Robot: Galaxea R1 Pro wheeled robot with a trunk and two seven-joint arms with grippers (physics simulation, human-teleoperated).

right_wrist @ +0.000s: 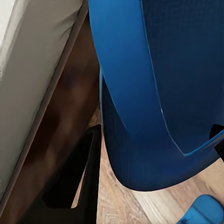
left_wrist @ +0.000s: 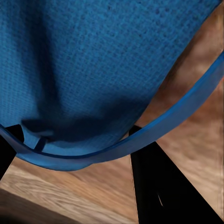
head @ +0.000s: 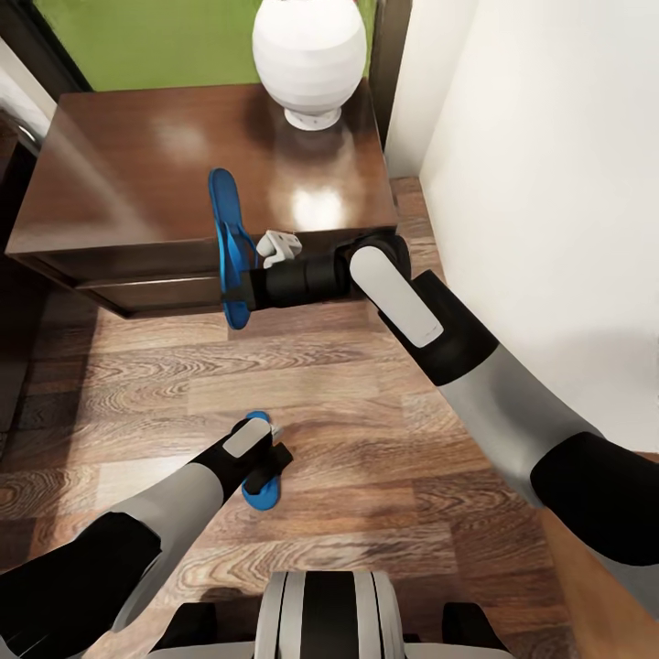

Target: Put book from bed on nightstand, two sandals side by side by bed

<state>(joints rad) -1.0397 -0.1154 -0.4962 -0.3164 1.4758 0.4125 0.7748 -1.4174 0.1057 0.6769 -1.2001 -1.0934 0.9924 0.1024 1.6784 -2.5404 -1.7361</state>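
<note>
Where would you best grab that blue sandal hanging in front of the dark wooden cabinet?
Hedged: at its lower end, from the side. The sandal hangs on edge, sole vertical, so its width fits between the fingers. The right pincer grips it there now, reaching in sideways, near the thong strap.

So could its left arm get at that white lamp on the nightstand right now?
Probably not as things stand: the left gripper is low over the floor, shut on a blue sandal. The lamp stands at the nightstand's far edge, with the right arm between.

Bright even light, glossy glare, blurred close-ups
</note>
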